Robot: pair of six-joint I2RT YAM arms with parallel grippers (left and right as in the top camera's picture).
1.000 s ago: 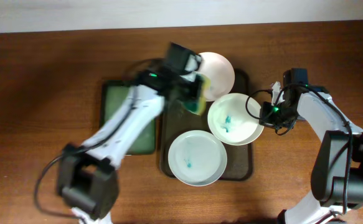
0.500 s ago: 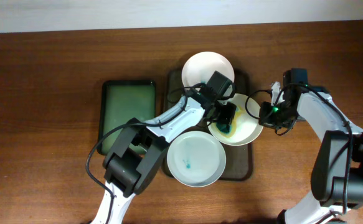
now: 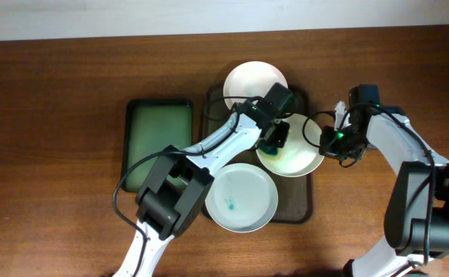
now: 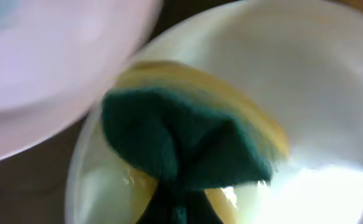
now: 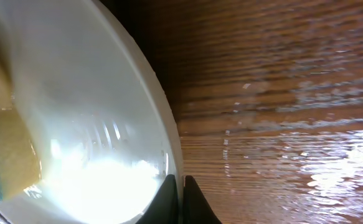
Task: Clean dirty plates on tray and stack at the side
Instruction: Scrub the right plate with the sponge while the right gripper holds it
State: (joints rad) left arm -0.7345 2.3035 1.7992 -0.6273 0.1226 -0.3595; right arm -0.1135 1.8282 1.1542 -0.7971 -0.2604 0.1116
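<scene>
Three white plates lie on the dark tray [image 3: 297, 206]. My left gripper [image 3: 274, 140] is shut on a yellow and green sponge [image 4: 187, 140] and presses it into the middle plate [image 3: 305, 158], which also shows in the left wrist view [image 4: 330, 87]. My right gripper [image 3: 330, 143] is shut on that plate's right rim [image 5: 169, 143]. The far plate [image 3: 251, 83] has a teal smear. The near plate [image 3: 243, 196] has a small teal smear.
A smaller dark green tray [image 3: 159, 142] sits left of the dark tray. Bare wooden table [image 3: 55, 115] lies to the left, and also to the right in the right wrist view [image 5: 281, 93].
My left arm swung from the far left part of the tray onto the middle plate with the sponge, and it now covers that plate's teal smear. The right gripper stayed on the rim.
</scene>
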